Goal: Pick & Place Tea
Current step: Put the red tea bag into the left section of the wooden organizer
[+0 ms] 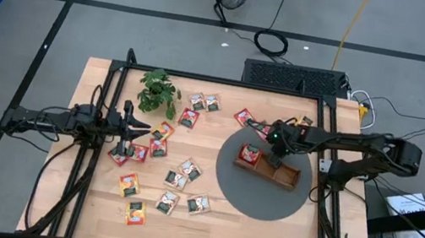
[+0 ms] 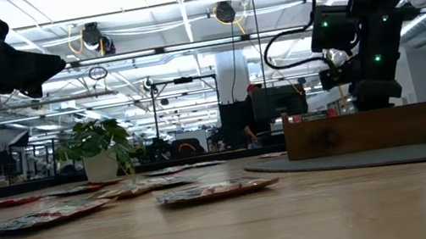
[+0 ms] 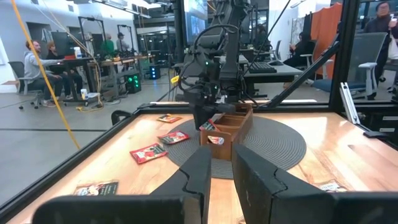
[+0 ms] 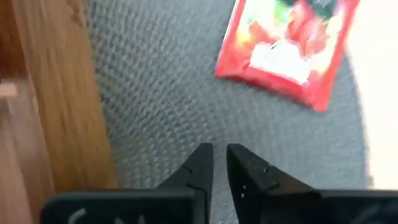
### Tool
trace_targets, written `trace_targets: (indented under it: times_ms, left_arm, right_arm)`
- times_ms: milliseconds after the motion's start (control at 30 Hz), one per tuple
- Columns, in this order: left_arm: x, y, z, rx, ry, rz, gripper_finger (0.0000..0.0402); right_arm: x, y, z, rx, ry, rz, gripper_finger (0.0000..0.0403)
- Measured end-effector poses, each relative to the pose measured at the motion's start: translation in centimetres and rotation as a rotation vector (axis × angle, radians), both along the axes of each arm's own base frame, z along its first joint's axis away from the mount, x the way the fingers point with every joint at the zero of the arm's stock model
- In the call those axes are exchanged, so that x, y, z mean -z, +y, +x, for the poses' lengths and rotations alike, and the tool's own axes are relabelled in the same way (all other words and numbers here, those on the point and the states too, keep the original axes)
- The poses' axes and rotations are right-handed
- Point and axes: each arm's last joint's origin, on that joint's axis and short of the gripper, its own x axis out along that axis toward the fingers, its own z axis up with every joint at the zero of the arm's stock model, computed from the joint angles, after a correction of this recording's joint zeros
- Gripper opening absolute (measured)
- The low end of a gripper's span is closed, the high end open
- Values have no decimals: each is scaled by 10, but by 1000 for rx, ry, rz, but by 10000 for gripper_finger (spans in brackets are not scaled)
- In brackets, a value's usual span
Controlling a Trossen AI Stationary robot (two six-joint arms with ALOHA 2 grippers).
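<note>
Several tea sachets lie flat on the wooden table, mostly left of a round grey mat. On the mat stands a long wooden tray with one red sachet in its left end compartment. My right gripper hangs slanting down over the mat beside the tray's far wall, shut, with nothing between its fingers. Another red sachet lies beyond it at the mat's edge. My left gripper waits level at the table's left, slightly open and empty.
A small potted plant stands at the far left of the table. Black frame rails run along the table's sides. The low view shows the tray's near wall hiding my right gripper's fingertips. People sit in the room beyond.
</note>
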Motion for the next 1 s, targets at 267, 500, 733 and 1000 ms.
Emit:
trace_targets:
  times_ms: [267, 500, 733, 1000]
  left_arm:
    - [0, 0, 0, 0, -1, 0, 72]
    - [0, 0, 0, 0, 0, 0, 72]
    - [0, 0, 0, 0, 0, 0, 72]
    - [0, 0, 0, 0, 0, 0, 72]
  right_arm:
    - [-21, -3, 3, -179, -42, -160, 96]
    - [-13, -15, -3, -257, 107, -243, 177]
    - [-6, -23, 6, -338, 88, -269, 235]
    - [1, -25, 9, -414, 123, -282, 244]
